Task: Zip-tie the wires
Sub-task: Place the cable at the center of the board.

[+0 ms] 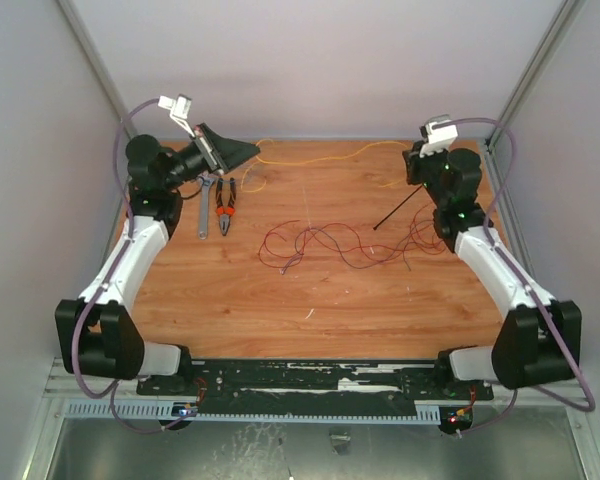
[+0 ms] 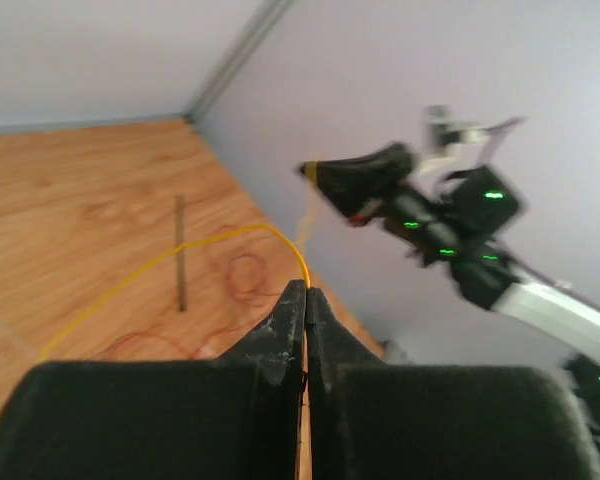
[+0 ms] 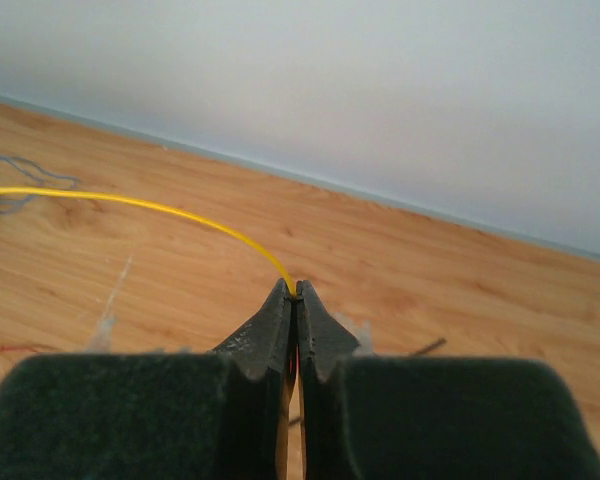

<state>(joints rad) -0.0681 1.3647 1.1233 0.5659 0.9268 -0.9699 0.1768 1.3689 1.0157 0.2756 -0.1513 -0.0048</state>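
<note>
My left pincer (image 2: 305,292) is pressed together on the yellow wire (image 3: 180,211), and my right pincer (image 3: 295,290) pinches that same strand farther along, so it spans the far side of the table (image 1: 280,300) between them. The red wires (image 1: 325,238) lie loose mid-table. The zip tie (image 1: 399,210) lies by their right end near my right arm, and the pliers (image 1: 225,205) are well to the left.

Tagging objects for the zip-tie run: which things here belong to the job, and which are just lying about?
Job:
- red wires
- zip tie
- yellow wire, pinched by left gripper and right gripper

Lying about:
- pliers
- grey tool beside them
</note>
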